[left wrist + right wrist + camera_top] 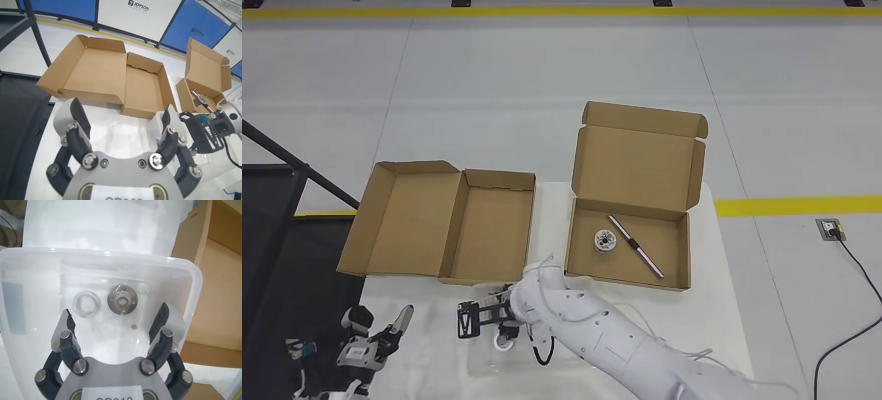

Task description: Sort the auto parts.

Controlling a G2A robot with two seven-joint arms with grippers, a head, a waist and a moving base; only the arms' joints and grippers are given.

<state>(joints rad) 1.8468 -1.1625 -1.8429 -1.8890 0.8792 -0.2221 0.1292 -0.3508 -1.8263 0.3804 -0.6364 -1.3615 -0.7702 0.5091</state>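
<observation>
A white desk (722, 300), seen from above, carries two open cardboard boxes and a clear plastic bin (487, 358).

The left box (492, 225) lies at the desk's far left corner. Its lid is folded out flat, past the desk's left edge. The right box (637, 170) sits at the far edge, toward the right, with its lid standing up. Inside it are a small toothed wheel (604, 240) and a thin metal rod (635, 246). The rod lies on a slant just beside the wheel.

The bin stands at the desk's near edge, in front of the gap between the two boxes. On its floor lie a plain metal ring (86, 305) and a round flanged hub (122, 300), side by side, close but not touching. A small dark speck (133, 326) sits on the floor near the hub.

The right gripper (117, 315) hangs over the bin's open top with its fingers spread wide and nothing between them. The ring and hub lie just beyond its fingertips. The left gripper (122, 108) hovers at the desk's near left corner, facing the left box. Its fingers are also spread and hold nothing.
</observation>
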